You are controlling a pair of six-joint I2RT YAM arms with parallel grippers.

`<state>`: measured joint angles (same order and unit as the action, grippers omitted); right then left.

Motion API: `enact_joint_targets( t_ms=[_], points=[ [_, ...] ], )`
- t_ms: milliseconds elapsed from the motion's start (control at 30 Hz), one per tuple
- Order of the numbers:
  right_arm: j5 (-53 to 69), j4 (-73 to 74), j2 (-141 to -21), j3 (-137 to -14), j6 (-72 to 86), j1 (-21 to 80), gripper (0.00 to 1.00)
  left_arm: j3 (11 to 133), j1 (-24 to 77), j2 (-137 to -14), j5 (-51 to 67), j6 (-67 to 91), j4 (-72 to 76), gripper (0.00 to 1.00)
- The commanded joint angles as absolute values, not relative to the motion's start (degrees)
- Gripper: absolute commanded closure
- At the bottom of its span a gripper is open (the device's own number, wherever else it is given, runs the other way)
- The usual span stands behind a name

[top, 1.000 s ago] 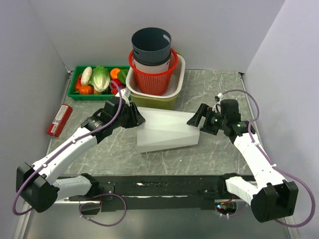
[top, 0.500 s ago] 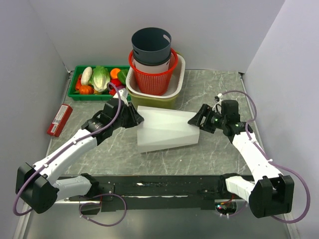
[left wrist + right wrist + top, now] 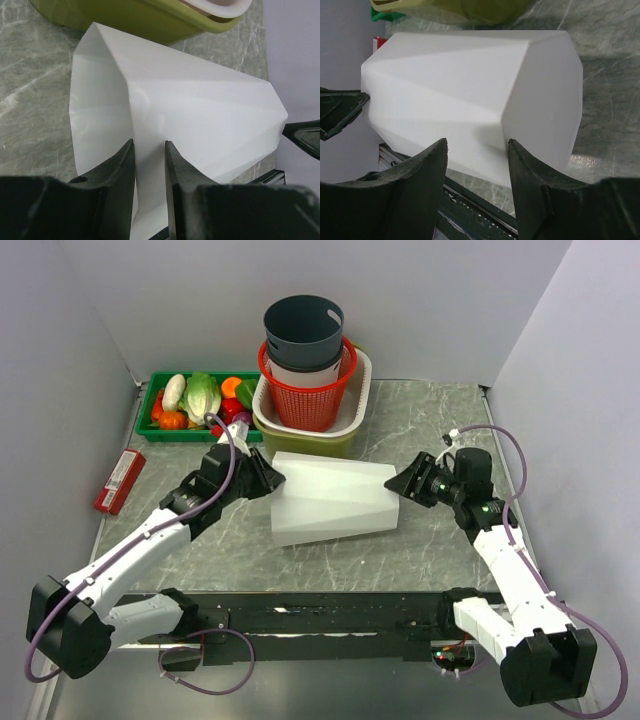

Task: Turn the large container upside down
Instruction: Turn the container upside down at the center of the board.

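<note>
The large container (image 3: 335, 500) is a white faceted tub lying on its side on the marble table, mouth to the left and base to the right. My left gripper (image 3: 268, 475) is shut on the wall of its rim; in the left wrist view the two fingers (image 3: 149, 145) pinch the white wall (image 3: 200, 115) between them. My right gripper (image 3: 398, 483) is closed on the base end. In the right wrist view its fingers (image 3: 477, 142) stand wide apart with the container's lower base corner between them.
Behind the container stands a stack of an olive tub (image 3: 310, 440), a red basket (image 3: 305, 405) and a dark grey bucket (image 3: 303, 330). A green tray of vegetables (image 3: 150, 425) is at back left. A red box (image 3: 119, 480) lies at left. A black rail (image 3: 320, 615) runs along the front.
The right gripper has turned a little and closed on the container's base end. The left gripper and the container's rim have shifted slightly left.
</note>
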<state>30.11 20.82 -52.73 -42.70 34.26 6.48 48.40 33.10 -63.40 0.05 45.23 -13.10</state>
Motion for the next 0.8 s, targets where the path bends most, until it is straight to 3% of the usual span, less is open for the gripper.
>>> enact_joint_targets(
  t_ms=[0, 433, 767],
  points=[
    [42.1, 12.3, -50.3, -45.4, 38.4, 8.5, 0.43, 45.7, 34.7, -64.3, 5.4, 44.3, -17.1, 0.76],
    [42.1, 16.7, -46.8, -53.7, 38.8, 12.3, 0.42, 44.6, 35.1, -62.4, 8.3, 44.8, -15.8, 0.75],
    [34.7, 16.6, -47.9, -58.9, 39.7, 23.1, 0.41, 41.3, 36.8, -62.0, 10.2, 47.7, -11.7, 0.74]
  ],
)
